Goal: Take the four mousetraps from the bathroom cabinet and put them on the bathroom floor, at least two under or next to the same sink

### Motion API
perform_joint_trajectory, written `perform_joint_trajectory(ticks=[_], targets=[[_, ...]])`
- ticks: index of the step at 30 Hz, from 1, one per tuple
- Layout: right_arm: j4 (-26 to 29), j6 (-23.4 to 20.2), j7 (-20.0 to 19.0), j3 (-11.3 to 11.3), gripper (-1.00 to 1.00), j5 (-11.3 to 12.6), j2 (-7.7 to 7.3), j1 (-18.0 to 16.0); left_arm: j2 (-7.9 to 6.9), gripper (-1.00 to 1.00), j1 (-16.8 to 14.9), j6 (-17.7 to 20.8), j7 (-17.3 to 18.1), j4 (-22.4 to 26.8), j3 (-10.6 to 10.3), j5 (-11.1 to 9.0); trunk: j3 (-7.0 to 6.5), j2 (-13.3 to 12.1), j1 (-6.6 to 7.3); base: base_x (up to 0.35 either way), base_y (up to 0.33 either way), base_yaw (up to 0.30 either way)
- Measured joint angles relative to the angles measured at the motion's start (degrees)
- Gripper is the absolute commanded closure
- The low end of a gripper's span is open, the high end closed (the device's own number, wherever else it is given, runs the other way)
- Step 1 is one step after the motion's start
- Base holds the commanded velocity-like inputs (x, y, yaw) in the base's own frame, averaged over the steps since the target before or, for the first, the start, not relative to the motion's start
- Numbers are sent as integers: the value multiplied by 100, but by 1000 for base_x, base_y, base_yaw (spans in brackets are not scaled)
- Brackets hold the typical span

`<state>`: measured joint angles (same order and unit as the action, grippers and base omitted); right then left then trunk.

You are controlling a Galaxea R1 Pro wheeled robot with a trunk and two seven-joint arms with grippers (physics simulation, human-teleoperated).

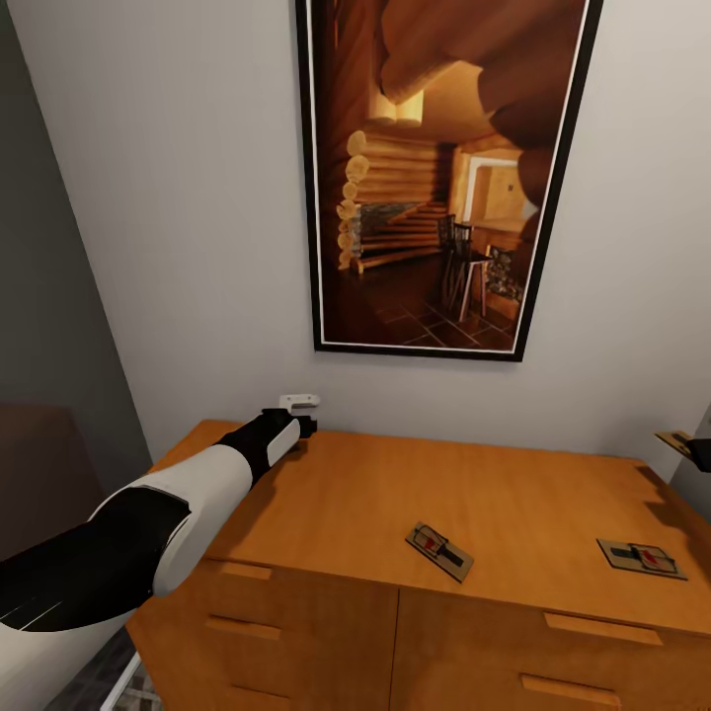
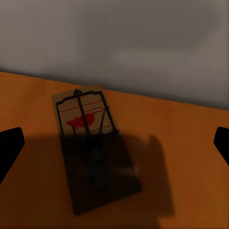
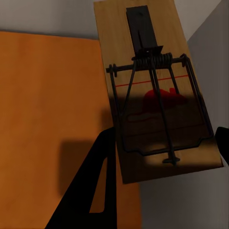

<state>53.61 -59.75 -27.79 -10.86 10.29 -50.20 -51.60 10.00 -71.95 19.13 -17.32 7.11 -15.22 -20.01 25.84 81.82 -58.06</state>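
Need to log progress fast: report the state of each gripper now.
Left gripper: open, fingers spread wide over a mousetrap lying on the cabinet.
Right gripper: shut on a second mousetrap, lifted off the cabinet.

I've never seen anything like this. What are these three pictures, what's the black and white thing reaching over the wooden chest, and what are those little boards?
It is a simulated two-armed robot. The big picture comes from a camera on its head; the other two come from cameras near each arm's jaws.

The black and white shape is its left arm, stretched over the orange-brown cabinet beneath a framed picture.

The little boards are mousetraps. Two lie flat on the cabinet top: a middle trap and a right-hand trap. The left wrist camera looks down on a third trap, lying between open jaws, not yet gripped. The right wrist camera shows a fourth trap, seemingly held by the right jaws clear of the cabinet.
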Motion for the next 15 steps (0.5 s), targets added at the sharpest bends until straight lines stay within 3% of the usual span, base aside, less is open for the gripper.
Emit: perform_joint_trajectory(ticks=[7, 15], targets=[[0, 0, 2, 0, 100, 1, 5, -2, 0, -100, 0, 1, -8, 0, -1, -8, 126, 281, -154, 0, 0, 0], [0, 0, -3, 0, 100, 8, 1, -1, 0, -100, 0, 1, -10, 0, 6, -6, 126, 282, -154, 0, 0, 0]])
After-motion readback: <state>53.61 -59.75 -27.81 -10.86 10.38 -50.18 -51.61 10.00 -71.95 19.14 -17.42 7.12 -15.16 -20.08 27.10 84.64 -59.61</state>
